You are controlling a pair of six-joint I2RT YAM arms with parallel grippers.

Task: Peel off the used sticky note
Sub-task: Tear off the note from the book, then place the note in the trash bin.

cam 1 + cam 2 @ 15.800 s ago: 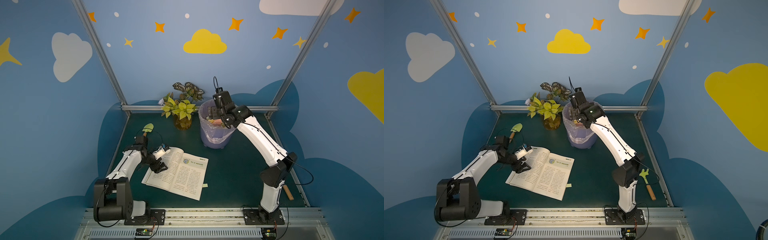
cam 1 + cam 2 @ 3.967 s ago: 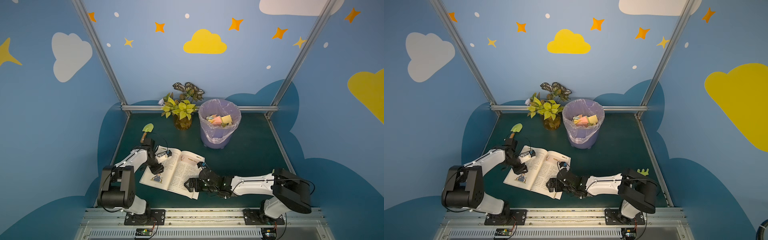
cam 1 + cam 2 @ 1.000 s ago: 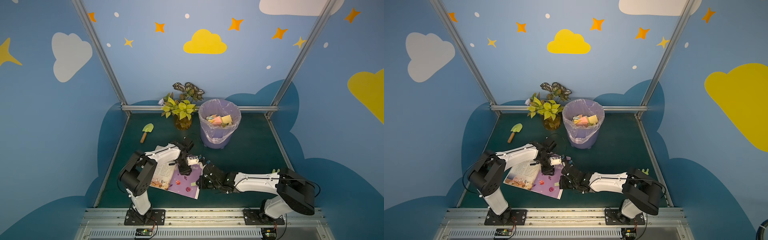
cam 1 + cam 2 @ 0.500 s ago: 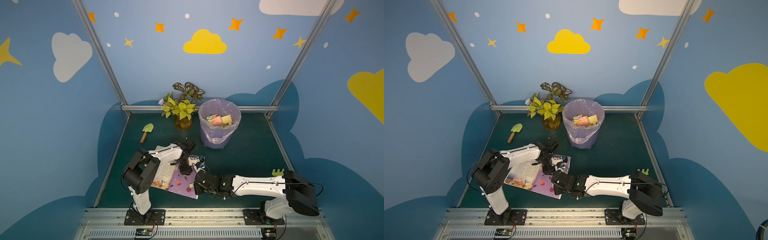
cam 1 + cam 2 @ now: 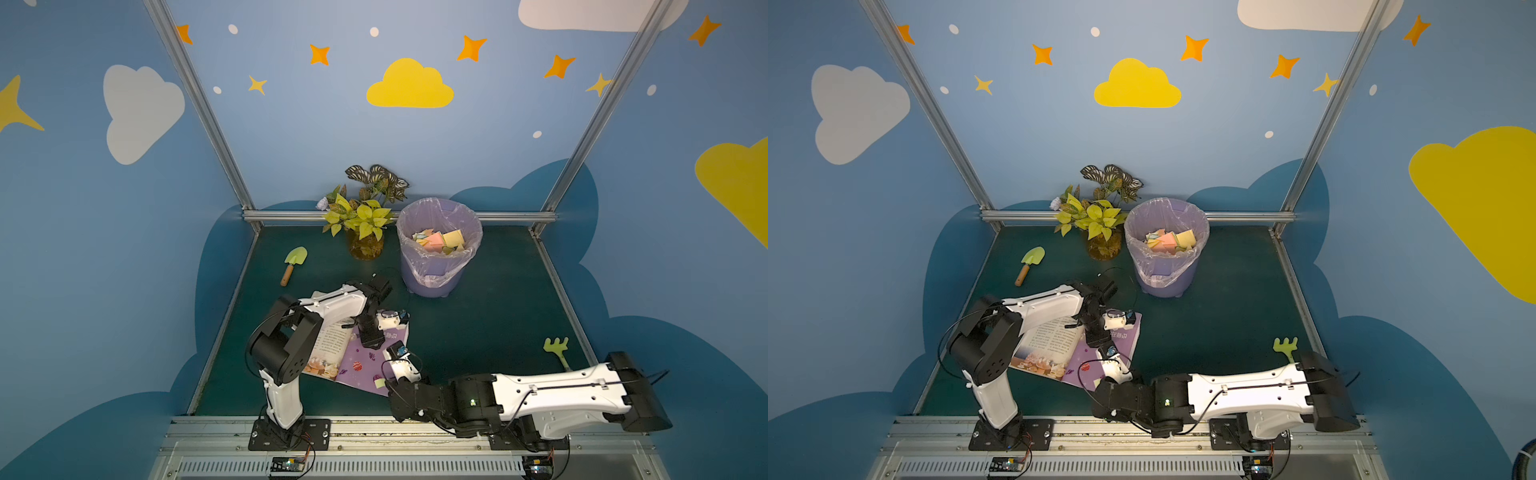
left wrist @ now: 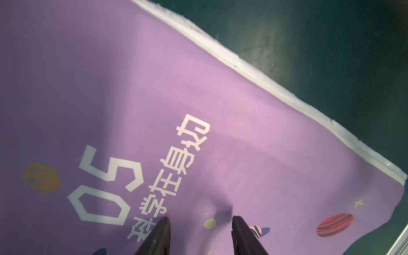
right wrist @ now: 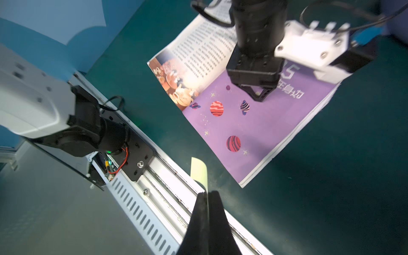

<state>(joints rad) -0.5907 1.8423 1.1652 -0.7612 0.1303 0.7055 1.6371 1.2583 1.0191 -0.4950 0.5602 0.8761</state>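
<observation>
The sticky note (image 7: 199, 171) is pale yellow, and the right claw (image 7: 207, 195) pinches it by one edge with both tips squeezed tight. The rest of the paper pokes out past the tips, curls a bit and touches nothing else. It is near the front corner of the book (image 7: 260, 132) but apart from it, so I think the peeling is done. The left claw (image 6: 199, 220) has its tips a little apart, with nothing between them, pushing down on the purple page (image 6: 198, 88). Next the note likely needs a ride to the bin (image 5: 432, 270) far at the back, lifted over the rim in a firm squeeze
</observation>
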